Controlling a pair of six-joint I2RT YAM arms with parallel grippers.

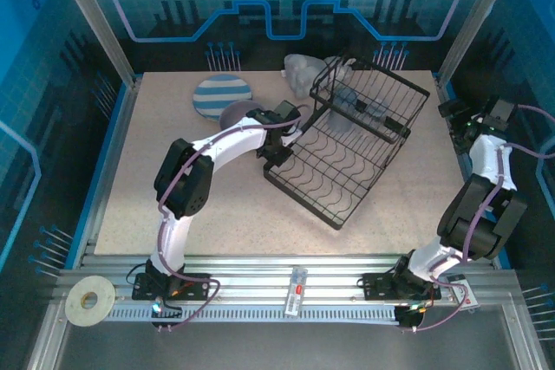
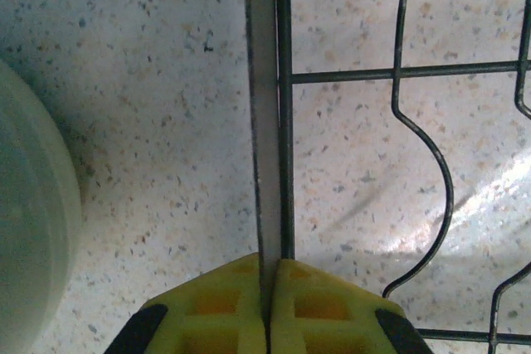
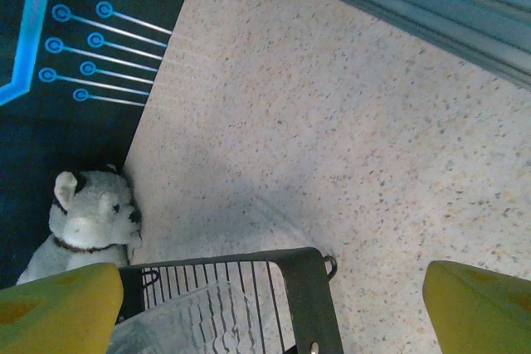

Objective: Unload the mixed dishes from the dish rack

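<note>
The black wire dish rack (image 1: 347, 149) stands at the table's middle right, its curved plate slots bare. Clear plastic cups (image 1: 364, 108) lie in its raised basket. My left gripper (image 1: 276, 152) is at the rack's left edge; in the left wrist view the gripper (image 2: 267, 267) is shut on the rack's flat frame bar (image 2: 265, 122). A striped plate (image 1: 221, 97) lies flat at the back left, with a lavender bowl (image 1: 234, 115) beside it, partly behind my left arm. My right gripper (image 1: 453, 114) hovers open right of the rack, above its basket corner (image 3: 311, 288) and a clear cup (image 3: 191, 321).
A grey-white plush dog (image 1: 303, 71) sits at the back behind the rack, next to the basket in the right wrist view (image 3: 87, 221). A pale bowl rim (image 2: 33, 230) lies just left of my left gripper. A tape roll (image 1: 87, 299) rests on the front rail.
</note>
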